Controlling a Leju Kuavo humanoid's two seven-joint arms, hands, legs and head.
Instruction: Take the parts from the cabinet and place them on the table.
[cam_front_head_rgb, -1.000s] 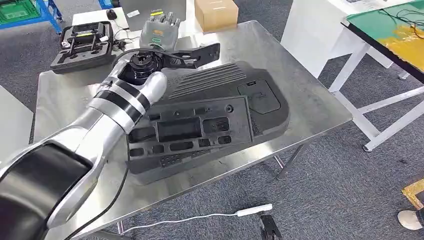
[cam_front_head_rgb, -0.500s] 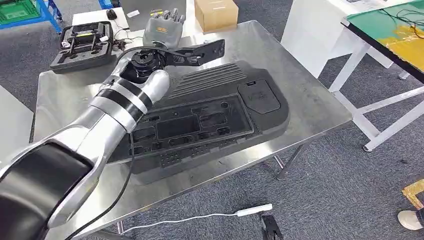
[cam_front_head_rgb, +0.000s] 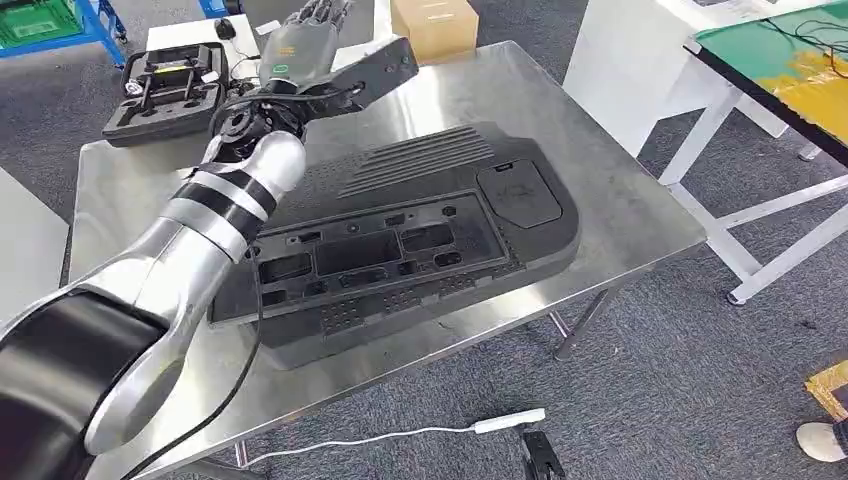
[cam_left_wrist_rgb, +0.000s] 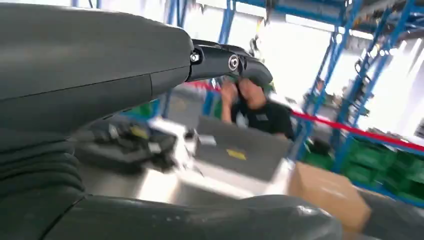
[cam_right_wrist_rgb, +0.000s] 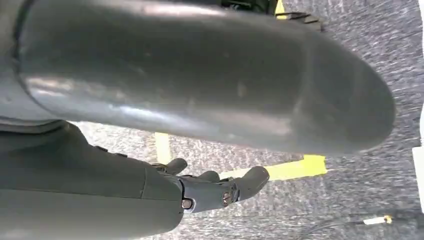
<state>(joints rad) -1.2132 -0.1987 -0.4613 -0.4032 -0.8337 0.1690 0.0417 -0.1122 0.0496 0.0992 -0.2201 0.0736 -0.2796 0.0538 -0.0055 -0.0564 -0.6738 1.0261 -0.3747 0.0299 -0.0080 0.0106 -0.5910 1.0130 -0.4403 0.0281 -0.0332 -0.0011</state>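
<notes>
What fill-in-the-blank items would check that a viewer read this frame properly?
1. The large black plastic part lies flat on the steel ____.
2. The left hand, raised beyond the part, holds ____.
3. The cardboard box stands past the table's ____ edge.
4. The right hand hangs over grey ____ crossed by yellow tape.

Missing words: table; nothing; far; carpet

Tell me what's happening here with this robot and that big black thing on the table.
The robot's left hand is raised above the far side of the steel table, holding nothing, fingers apart. Two large black plastic parts lie on the table, the flatter panel with cut-outs resting on top of the ribbed cover. A black tool case and a cardboard box sit further back. The right hand hangs over the carpeted floor, fingers extended, holding nothing.
</notes>
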